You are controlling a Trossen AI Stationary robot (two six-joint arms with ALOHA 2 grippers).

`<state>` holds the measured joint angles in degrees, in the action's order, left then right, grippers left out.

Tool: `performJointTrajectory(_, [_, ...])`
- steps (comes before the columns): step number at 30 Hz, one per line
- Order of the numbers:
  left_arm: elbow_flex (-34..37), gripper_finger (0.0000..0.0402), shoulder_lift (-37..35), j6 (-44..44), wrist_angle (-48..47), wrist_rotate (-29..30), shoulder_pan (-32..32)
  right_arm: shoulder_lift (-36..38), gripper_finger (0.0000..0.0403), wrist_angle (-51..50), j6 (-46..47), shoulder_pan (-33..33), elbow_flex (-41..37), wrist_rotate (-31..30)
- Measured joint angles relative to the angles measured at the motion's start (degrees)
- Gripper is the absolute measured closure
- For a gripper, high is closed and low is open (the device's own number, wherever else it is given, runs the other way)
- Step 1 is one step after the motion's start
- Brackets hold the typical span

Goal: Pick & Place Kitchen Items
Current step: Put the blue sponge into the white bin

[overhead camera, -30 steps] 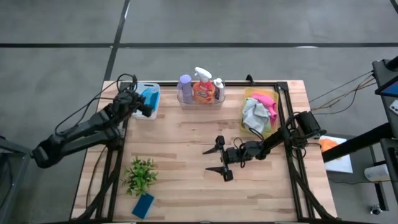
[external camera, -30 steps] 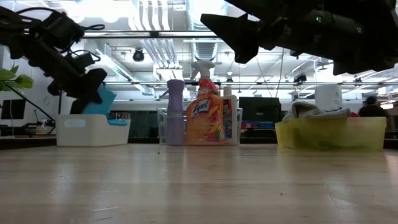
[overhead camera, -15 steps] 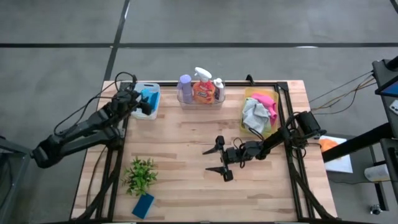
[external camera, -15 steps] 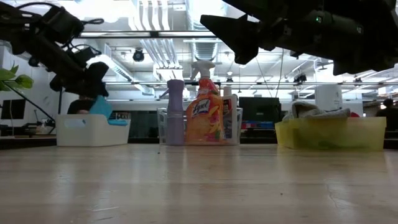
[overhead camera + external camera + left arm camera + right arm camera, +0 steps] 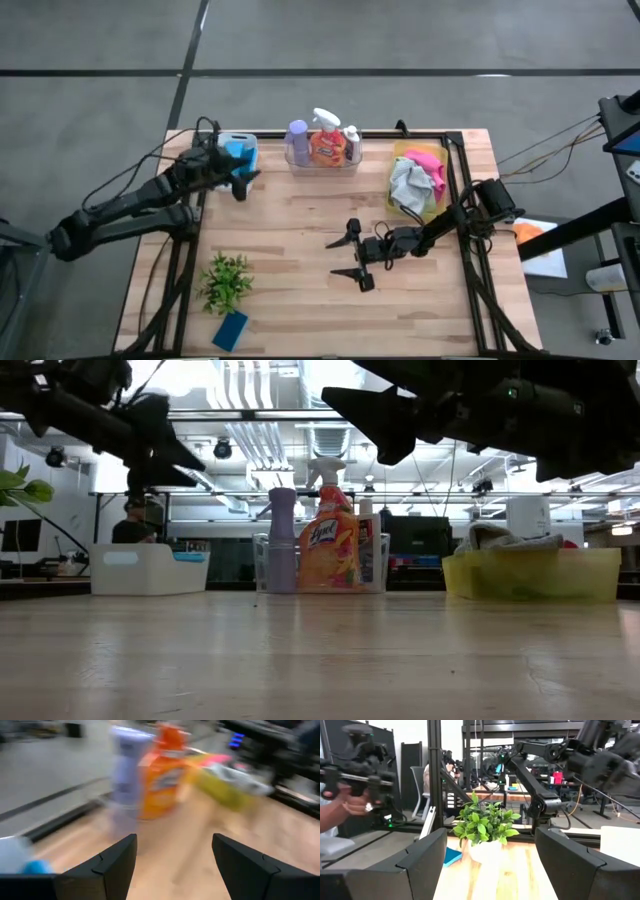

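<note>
My left gripper (image 5: 243, 180) hangs open and empty above the table, just off the near right corner of the white tray (image 5: 222, 170), where blue sponges (image 5: 238, 152) lie. In its wrist view (image 5: 172, 865) the purple bottle (image 5: 125, 775) and the orange spray bottle (image 5: 161, 770) stand ahead. Both stand with the small white bottle (image 5: 352, 140) in a clear tray (image 5: 322, 166). Pink and grey cloths (image 5: 415, 178) lie in the yellow tray (image 5: 398, 150). Another blue sponge (image 5: 230, 328) lies at the near left. My right gripper (image 5: 350, 256) hovers open over the table's middle.
A small potted plant (image 5: 225, 282) stands near the left front, just beyond the loose sponge. Bare wood lies between the trays at the far edge and the right gripper. A person's hand (image 5: 350, 802) shows in the room beyond the table.
My left gripper has opened and let go of a blue sponge, which has dropped into the white tray. It has then risen and swung toward the table's right and near side, off the tray, turning toward the bottles.
</note>
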<state>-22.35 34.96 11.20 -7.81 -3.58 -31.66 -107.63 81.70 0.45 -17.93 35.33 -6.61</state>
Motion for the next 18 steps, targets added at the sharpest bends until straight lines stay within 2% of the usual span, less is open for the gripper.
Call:
performJointTrajectory(6, [-0.35, 0.0135, 0.02, -0.46, 1.72, -0.22, 18.33, 0.00, 0.0098, -0.44, -0.02, 0.00, 0.00, 0.00])
performJointTrajectory(9, [-0.35, 0.0135, 0.02, -0.48, 3.20, 2.91, 29.63, 0.00, 0.0098, -0.43, -0.02, 0.00, 0.00, 0.00])
performJointTrajectory(18, [-0.37, 0.0135, 2.16, 0.68, 7.05, 26.82, 64.36, 0.00, 0.0098, -0.36, -0.02, 0.02, 0.02, 0.00])
